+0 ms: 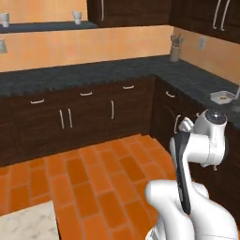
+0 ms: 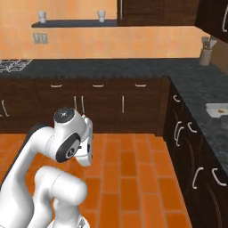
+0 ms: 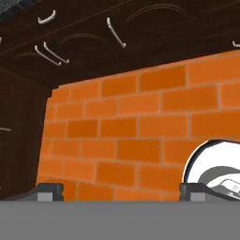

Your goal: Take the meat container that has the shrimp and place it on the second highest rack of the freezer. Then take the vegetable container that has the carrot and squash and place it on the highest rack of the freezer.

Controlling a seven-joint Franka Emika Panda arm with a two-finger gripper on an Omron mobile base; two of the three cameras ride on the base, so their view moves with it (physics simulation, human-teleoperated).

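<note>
My gripper (image 3: 121,192) is open, its two dark fingertips (image 3: 49,191) set wide apart with nothing between them. It points down at the orange brick floor (image 3: 140,112). The arm is folded close above the base, with the hand (image 2: 84,150) tucked under the wrist. A shallow white container (image 1: 223,97) lies on the dark counter at the right, also seen as the white container (image 2: 218,109) in the right base view. Its contents are too small to name. The freezer and its racks are out of view.
Dark L-shaped counter (image 1: 93,75) over dark cabinets with light handles (image 2: 123,103). A utensil holder (image 1: 175,49) stands in the corner. Two cups sit on a wall shelf (image 2: 71,23). A pale counter corner (image 1: 28,226) lies at lower left. Open brick floor (image 1: 103,178) lies ahead.
</note>
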